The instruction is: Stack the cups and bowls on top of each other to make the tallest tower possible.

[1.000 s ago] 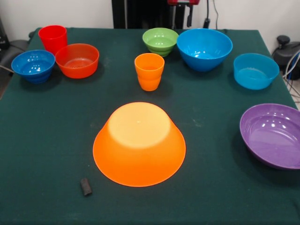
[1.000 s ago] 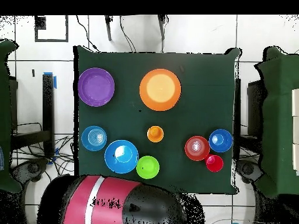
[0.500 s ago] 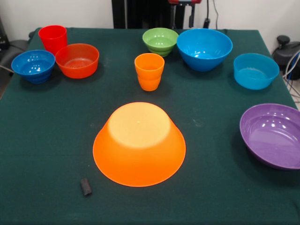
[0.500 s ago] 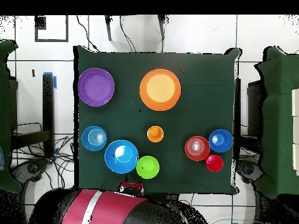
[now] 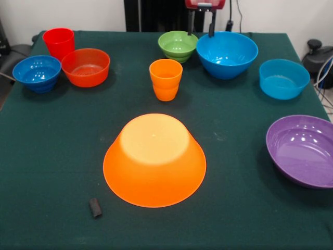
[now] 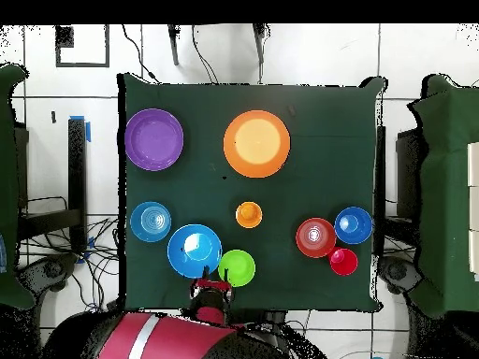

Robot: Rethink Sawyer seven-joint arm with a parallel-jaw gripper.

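front view: gripper (image 5: 201,20) at far edge, fingers parted, empty
landmark: green bowl (image 5: 178,45) just beside gripper, big blue bowl (image 5: 227,53) on its other side

A robotics lab, by the look of it: a table (image 5: 62,172) draped in dark green cloth stands on a pale tiled floor (image 6: 327,56) marked with black tape (image 6: 82,45); loose cables (image 6: 56,266) trail beside it. A red and black robot arm (image 6: 150,337) is mounted at the table's edge; dark shapes at the sides may be chairs or equipment, too unclear to name.
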